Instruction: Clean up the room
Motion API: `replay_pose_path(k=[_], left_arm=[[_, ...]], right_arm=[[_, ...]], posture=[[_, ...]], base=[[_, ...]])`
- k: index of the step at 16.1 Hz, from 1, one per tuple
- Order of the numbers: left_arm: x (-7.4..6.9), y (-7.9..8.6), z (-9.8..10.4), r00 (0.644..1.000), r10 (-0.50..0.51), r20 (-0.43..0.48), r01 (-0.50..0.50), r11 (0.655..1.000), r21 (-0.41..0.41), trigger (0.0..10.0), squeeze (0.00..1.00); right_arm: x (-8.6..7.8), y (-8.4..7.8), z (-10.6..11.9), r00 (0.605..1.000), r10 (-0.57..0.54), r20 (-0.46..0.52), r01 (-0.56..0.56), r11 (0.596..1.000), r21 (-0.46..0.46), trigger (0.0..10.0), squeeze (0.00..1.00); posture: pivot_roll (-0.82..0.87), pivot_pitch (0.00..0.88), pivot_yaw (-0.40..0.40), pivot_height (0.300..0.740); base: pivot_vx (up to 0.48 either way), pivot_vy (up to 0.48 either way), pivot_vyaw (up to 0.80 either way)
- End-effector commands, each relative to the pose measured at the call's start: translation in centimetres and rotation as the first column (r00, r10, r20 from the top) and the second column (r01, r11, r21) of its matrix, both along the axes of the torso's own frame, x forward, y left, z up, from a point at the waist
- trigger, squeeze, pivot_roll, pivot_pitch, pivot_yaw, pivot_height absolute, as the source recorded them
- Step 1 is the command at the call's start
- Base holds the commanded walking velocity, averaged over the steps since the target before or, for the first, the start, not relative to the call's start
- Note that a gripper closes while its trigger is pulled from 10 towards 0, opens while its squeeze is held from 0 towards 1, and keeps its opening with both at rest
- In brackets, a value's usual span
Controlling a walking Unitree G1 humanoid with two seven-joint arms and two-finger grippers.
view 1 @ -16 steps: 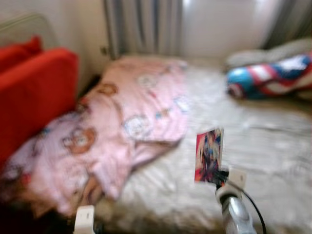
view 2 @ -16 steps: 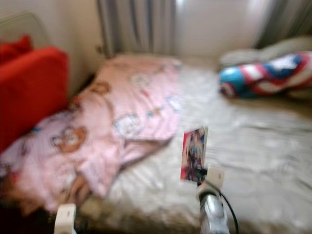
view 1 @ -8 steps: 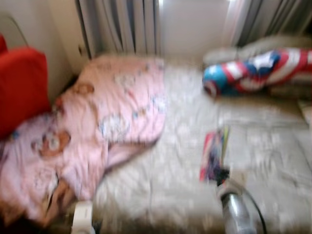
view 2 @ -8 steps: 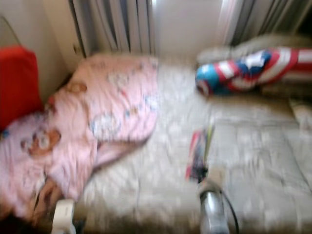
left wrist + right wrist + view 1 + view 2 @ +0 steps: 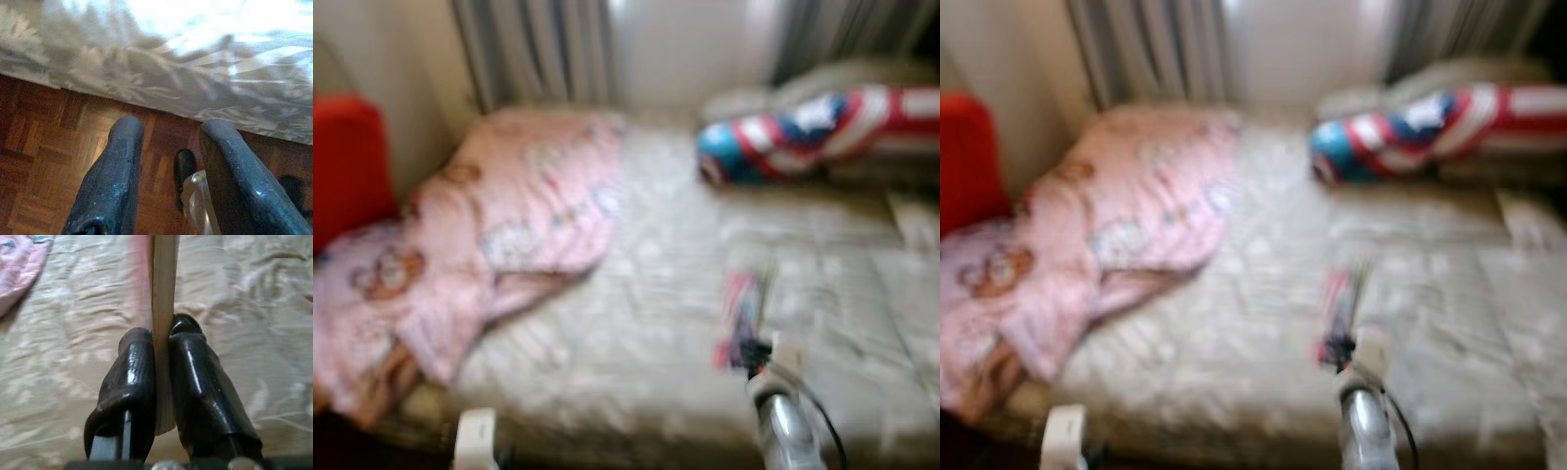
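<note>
My right gripper is shut on a thin book with a red and blue cover, held upright and edge-on above the near side of the bed. In the right wrist view the book's pale page edge runs straight up between the two black fingers. My left gripper hangs low by the bed's edge, open with nothing in it, over the wooden parquet floor. The head views are blurred.
A pink bear-print duvet is heaped on the bed's left side. A red, white and blue bolster lies at the far right, near the curtains. A red cushion stands at the left.
The camera has swung to the right, so the bed slid left in view. The book has turned from cover-on to edge-on in my right gripper.
</note>
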State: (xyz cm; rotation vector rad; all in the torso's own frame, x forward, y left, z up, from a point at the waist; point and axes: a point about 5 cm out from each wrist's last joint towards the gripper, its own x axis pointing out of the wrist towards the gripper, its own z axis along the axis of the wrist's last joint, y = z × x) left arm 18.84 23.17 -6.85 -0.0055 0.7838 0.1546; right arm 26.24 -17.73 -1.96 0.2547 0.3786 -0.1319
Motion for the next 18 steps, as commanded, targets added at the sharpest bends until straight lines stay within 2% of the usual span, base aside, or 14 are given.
replay_pose_path(k=[1,7,18], left_arm=[[-0.36,-0.70,-0.39,1.000,-0.012,-0.021,0.012,1.000,-0.012,10.0,0.00],[-0.54,-0.71,-0.50,0.999,-0.014,-0.029,0.013,1.000,-0.016,10.0,0.00],[-1.19,-0.82,-0.85,0.998,-0.025,-0.054,0.024,1.000,-0.019,10.0,0.00]], right_arm=[[0.45,-0.63,0.59,0.999,-0.015,0.032,0.015,1.000,-0.014,10.0,0.00],[0.48,-0.63,0.64,0.999,-0.013,0.035,0.014,1.000,-0.020,10.0,0.00],[0.58,-0.69,0.74,0.999,-0.012,0.040,0.013,1.000,-0.026,10.0,0.00]], posture=[[0.03,0.065,-0.009,0.740],[0.02,0.047,-0.005,0.740],[0.02,0.018,-0.002,0.740]], base=[[0.000,-0.311,0.00],[0.000,-0.312,0.00],[0.000,0.000,0.00]])
